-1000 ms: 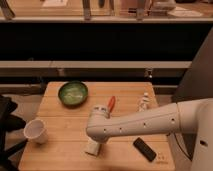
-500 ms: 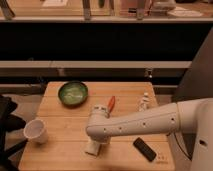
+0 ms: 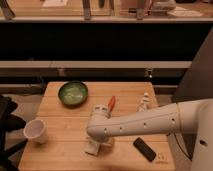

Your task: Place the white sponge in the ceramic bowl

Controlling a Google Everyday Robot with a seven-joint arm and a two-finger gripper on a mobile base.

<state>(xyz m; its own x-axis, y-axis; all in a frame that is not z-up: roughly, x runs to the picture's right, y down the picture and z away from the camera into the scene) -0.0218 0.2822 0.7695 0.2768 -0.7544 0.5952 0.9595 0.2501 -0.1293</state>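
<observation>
The green ceramic bowl (image 3: 73,93) stands at the back left of the wooden table (image 3: 60,155). My white arm reaches in from the right, with its wrist (image 3: 100,120) over the table's middle. The gripper (image 3: 96,145) points down at the front middle of the table. A white patch (image 3: 91,148) shows right under it on the wood. It may be the white sponge, but the arm hides most of it. The gripper is well in front of and to the right of the bowl.
A white cup (image 3: 36,131) stands at the front left. An orange-red tool (image 3: 111,103) lies behind the wrist. A small white bottle (image 3: 145,102) stands at the back right. A black flat object (image 3: 147,149) lies at the front right. Dark shelves run behind the table.
</observation>
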